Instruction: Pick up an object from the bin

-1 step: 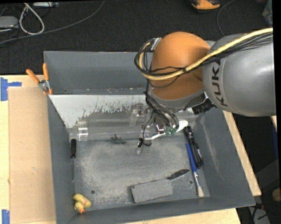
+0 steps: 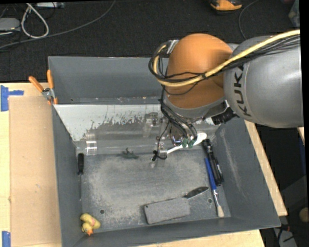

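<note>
Scuffed grey bin (image 2: 238,168), cabled floor (image 2: 114,30) around it, arm's (image 2: 267,79) gripper (image 2: 158,155) hangs just beside the clear tube (image 2: 114,138), can't tell if clenched.

A silver-grey arm (image 2: 275,89) marked KUKA, orange domed wrist cover (image 2: 198,62), yellow and black cables (image 2: 266,43).

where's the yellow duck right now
In the camera view the yellow duck sits in the bin's front left corner, left of the grey block and well away from the gripper.
</note>
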`<action>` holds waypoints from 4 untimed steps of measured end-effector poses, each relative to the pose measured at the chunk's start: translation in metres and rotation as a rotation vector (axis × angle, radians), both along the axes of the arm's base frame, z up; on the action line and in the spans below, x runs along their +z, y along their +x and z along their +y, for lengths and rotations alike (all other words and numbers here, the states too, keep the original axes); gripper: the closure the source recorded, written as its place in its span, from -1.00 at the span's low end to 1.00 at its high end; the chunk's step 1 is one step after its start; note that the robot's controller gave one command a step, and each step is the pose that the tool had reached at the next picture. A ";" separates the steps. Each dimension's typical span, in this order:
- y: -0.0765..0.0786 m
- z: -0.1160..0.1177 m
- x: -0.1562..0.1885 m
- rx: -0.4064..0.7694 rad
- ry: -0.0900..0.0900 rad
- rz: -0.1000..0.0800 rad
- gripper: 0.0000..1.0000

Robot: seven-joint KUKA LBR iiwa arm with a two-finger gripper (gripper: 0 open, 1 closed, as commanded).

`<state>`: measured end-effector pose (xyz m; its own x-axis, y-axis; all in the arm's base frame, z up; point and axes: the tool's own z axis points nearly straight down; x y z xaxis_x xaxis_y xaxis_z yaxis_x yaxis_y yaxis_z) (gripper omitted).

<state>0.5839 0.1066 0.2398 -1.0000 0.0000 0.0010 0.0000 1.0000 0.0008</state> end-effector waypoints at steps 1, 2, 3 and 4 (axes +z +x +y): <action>-0.028 -0.011 -0.065 0.137 0.000 -0.001 -1.00; -0.087 -0.059 -0.082 0.176 -0.001 -0.001 -1.00; -0.112 -0.021 -0.107 0.356 0.004 0.005 -1.00; -0.101 -0.050 -0.171 0.384 0.001 -0.016 -1.00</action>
